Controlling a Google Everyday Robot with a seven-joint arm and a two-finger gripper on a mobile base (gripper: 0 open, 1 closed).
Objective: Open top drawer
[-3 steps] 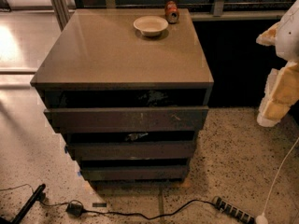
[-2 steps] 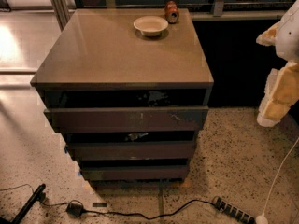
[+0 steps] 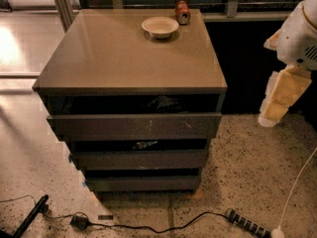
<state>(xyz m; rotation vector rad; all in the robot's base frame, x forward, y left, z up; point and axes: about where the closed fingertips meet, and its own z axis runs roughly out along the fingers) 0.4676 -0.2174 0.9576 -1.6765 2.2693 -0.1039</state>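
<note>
The top drawer (image 3: 133, 126) is the widest of three dark grey-brown handleless fronts under the tan cabinet top (image 3: 124, 58). Its long flat front has small pale scuffs and stands pulled out, with a dark gap above it where some contents show faintly. The two narrower drawer fronts (image 3: 141, 158) sit below it, each stepped further back. My gripper (image 3: 277, 105) hangs at the right edge of the view, pale yellow-white, to the right of the cabinet and well apart from the drawer.
A white bowl (image 3: 160, 27) and a red can (image 3: 183, 12) stand at the back of the cabinet top. A power strip (image 3: 247, 223) and black cables (image 3: 124, 226) lie on the speckled floor in front. A dark wall with a rail is behind.
</note>
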